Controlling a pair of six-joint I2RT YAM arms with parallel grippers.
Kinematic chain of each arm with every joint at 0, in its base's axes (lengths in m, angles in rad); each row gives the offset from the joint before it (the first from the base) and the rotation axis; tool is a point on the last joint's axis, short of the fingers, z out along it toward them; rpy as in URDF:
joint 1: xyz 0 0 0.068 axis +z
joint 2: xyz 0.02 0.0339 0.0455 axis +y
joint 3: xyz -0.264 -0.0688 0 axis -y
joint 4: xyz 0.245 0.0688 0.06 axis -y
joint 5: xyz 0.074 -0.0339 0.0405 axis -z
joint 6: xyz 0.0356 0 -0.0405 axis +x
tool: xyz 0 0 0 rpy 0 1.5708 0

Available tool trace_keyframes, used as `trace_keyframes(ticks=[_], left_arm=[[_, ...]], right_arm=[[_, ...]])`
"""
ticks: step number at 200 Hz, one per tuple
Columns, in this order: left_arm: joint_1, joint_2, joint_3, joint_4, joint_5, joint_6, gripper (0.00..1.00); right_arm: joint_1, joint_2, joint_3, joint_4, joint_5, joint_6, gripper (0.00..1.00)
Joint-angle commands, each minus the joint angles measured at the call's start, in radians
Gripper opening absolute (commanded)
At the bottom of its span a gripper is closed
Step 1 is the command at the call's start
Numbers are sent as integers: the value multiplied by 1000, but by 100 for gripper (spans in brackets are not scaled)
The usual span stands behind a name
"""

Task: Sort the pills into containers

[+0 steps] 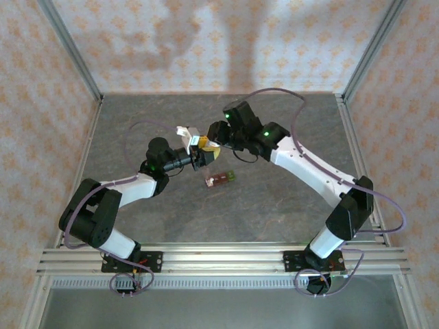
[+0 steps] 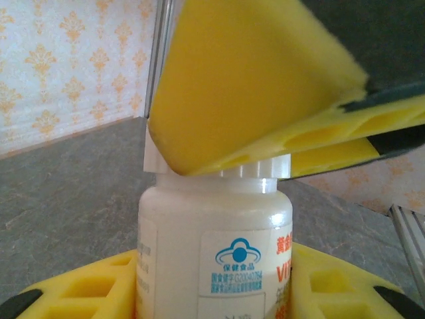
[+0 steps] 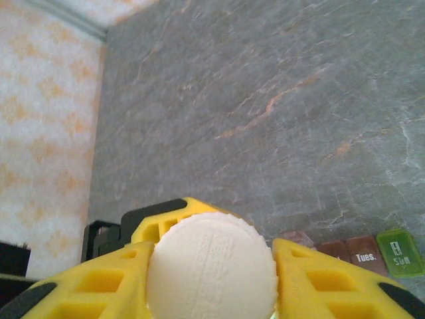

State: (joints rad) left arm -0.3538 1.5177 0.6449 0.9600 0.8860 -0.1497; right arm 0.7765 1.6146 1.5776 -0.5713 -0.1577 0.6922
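A: What is the left gripper (image 2: 212, 282) doing?

B: It has clamped its yellow fingers (image 2: 73, 289) on the body of a white bottle (image 2: 212, 219), one on each side. The label faces the wrist camera (blue logo, orange print).

A: And the right gripper (image 3: 211, 269)?

B: It is opening around the bottle's cap (image 3: 211, 256). Its fingers are around the ribbed white disc on both sides. From the left wrist, one of them lies across the cap's top edge.

A: So both arms meet on the one bottle?

B: Yes. From above, the two grippers come together over the middle of the table (image 1: 274, 205), with the bottle between them.

A: Where are the containers (image 1: 221, 179)?

B: They lie flat on the table, just nearer the arm bases than the meeting grippers and touching neither. In the right wrist view they sit at the lower right. The compartments are reddish-brown, one marked "Tues.", with a green end (image 3: 400, 252).
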Motion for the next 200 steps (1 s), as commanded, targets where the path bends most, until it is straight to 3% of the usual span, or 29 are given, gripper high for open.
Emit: trace_keyframes(ticks=[1, 39, 73, 106, 153, 200], left_arm=[[6, 8, 10, 115, -56, -6, 0], [6, 9, 7, 96, -62, 23, 0], [6, 23, 2, 125, -122, 59, 0], [6, 61, 41, 163, -212, 79, 0], [6, 146, 156, 183, -214, 18, 0], [6, 178, 196, 200, -196, -36, 0]], right_arm=[[48, 19, 43, 32, 53, 138, 48], [-18, -12, 109, -49, 38, -5, 71], [-90, -81, 83, -54, 10, -140, 82], [-163, -94, 73, -11, -44, -217, 84], [-173, -16, 167, 19, -111, -429, 84], [-174, 53, 189, 59, -128, -433, 85]])
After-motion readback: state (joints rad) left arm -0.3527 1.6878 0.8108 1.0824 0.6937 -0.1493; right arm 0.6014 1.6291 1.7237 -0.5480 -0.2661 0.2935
